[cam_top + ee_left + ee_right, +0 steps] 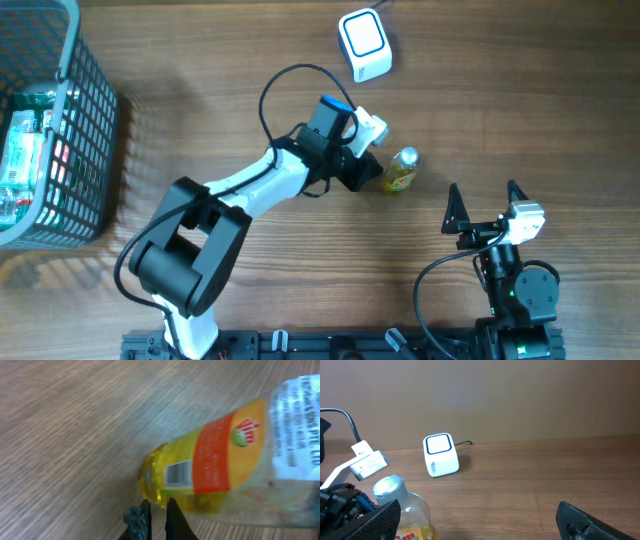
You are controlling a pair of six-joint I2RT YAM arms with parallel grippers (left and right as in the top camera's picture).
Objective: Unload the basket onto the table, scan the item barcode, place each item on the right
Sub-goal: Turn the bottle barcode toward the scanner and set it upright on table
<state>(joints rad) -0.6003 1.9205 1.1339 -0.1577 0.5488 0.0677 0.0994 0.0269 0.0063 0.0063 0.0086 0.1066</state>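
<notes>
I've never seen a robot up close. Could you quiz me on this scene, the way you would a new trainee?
1. True or false: the right gripper has its jaws open.
2. What colour is the liquid in the bottle? A blue, B yellow, C red.
3. Which arm has brought its jaws right up beside the bottle?

Key: 1 true; 2 B; 3 the left arm, whose left gripper has its jaws shut.

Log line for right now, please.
yellow-labelled clear plastic bottle: upright, barcode visible | left jaws: shut beside it | right jaws: open, away | white cube scanner: untouched
</notes>
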